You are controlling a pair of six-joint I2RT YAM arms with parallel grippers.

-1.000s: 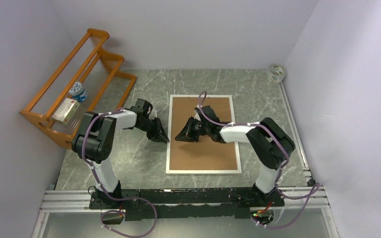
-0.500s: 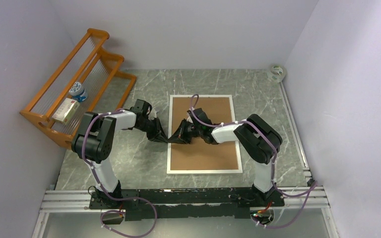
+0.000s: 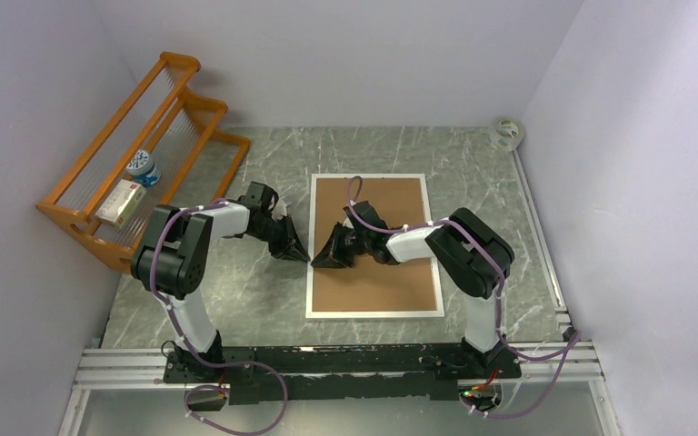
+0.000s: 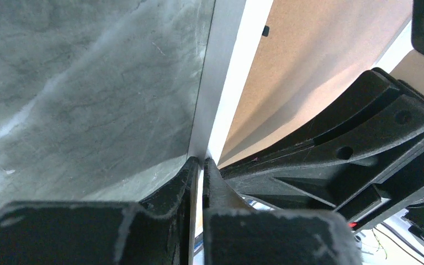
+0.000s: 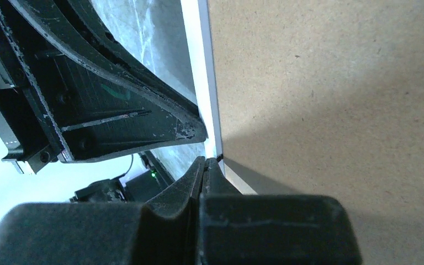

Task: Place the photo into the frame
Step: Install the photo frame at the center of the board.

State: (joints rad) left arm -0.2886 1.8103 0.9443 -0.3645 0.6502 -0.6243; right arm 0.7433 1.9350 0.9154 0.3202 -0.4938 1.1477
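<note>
Where pale lilac walls (image 3: 345, 54) box in a grey-green marbled bench (image 3: 264, 291), an orange wooden rack (image 3: 100, 163) with thin rods sits far left, and the frame (image 3: 391, 282) lies flat mid-bench, face down, matte brown hardboard back up inside a thin white rectangular border. Black left fingers (image 4: 207, 165) are closed to a hairline slit, tips touching the frame's left outer edge, gripping nothing visible. Black right fingers (image 5: 205, 165) are pressed together, tips on the seam between border and hardboard; small tape roll (image 3: 507, 133) far right corner.
</note>
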